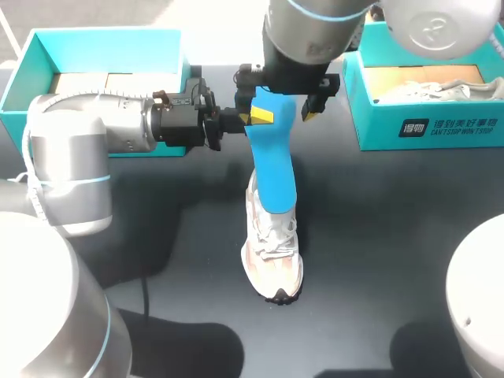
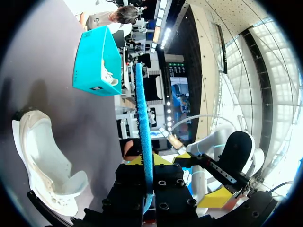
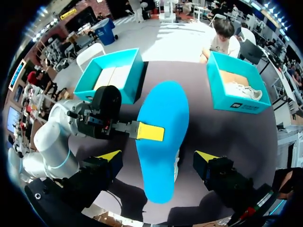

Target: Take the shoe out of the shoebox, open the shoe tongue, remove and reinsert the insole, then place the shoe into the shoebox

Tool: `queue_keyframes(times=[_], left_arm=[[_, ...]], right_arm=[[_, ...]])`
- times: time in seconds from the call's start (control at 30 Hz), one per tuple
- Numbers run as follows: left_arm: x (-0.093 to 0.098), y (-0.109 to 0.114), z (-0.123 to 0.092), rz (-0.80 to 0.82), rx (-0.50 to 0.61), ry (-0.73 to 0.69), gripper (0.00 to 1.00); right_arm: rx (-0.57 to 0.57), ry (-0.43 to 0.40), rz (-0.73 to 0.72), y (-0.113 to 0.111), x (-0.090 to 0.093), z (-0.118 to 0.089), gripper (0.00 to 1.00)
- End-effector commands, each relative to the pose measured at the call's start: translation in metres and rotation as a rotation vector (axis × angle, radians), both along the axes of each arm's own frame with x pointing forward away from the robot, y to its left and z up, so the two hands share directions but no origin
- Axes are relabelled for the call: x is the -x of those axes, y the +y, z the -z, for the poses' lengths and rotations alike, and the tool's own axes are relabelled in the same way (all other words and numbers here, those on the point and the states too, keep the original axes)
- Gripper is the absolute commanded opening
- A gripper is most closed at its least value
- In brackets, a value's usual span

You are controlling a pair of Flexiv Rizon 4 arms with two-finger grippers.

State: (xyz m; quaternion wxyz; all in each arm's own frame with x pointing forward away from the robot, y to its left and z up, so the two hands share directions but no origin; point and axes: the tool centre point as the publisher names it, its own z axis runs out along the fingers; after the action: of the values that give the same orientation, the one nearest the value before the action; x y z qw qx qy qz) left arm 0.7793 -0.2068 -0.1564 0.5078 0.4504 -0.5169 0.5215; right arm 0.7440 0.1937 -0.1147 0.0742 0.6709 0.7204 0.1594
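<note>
insole (image 1: pixel 272 161): blue, off the table, pinched by its edge in the left claw (image 1: pixel 253 116). One yellow fingertip (image 3: pixel 150 132) sits on its top face. The other is hidden under it in the right wrist view. In the left wrist view the insole (image 2: pixel 143 123) is edge-on, a thin blue strip running straight out from between the fingers, so the claw is clamped on it.

right claw (image 3: pixel 157 156): directly above the insole, fingers wide apart. There is one yellow tip on each side of the insole with a clear gap on both sides, so it holds nothing. In the head view the right arm's bulk hides the insole's far end but not this claw's fingers. Both yellow tips show there.

shoe (image 1: pixel 272 252): white trainer, flat on the dark table (image 1: pixel 378 236), below and ahead of the left claw, toe pointing away from the boxes. The insole's low end overlaps the shoe opening in the head view, and I can't tell whether it touches. The left wrist view shows the shoe (image 2: pixel 47 161) lying open beside the claw, well clear. The right wrist view has it almost fully covered by the insole.

boxes: one teal box (image 1: pixel 24 75) is behind the left arm, with only a cardboard floor showing. A second teal box (image 1: pixel 378 126) is beyond the right claw with another white shoe (image 1: pixel 441 90) inside, part cut off by the arm.
</note>
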Motion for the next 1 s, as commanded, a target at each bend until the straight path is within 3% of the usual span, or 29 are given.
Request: queue_keyframes(times=[0.03, 0.5, 0.57, 0.83, 1.0], left_arm=[[0.000, 0.000, 0.000, -0.001, 0.000, 0.000, 0.00], [0.000, 0.000, 0.000, -0.001, 0.000, 0.000, 0.00], [0.000, 0.000, 0.000, -0.001, 0.000, 0.000, 0.00], [0.000, 0.000, 0.000, -0.001, 0.000, 0.000, 0.00], [0.000, 0.000, 0.000, -0.001, 0.000, 0.000, 0.00]], right_arm=[[0.101, 0.002, 0.043, 0.005, 0.000, 0.001, 1.00], [0.101, 0.002, 0.043, 0.005, 0.000, 0.001, 1.00], [-0.039, 0.011, 0.064, 0.001, -0.001, 0.002, 1.00], [-0.151, 0.004, 0.052, -0.025, 0.001, -0.004, 1.00], [-0.313, -0.006, 0.021, -0.036, 0.001, -0.003, 1.00]])
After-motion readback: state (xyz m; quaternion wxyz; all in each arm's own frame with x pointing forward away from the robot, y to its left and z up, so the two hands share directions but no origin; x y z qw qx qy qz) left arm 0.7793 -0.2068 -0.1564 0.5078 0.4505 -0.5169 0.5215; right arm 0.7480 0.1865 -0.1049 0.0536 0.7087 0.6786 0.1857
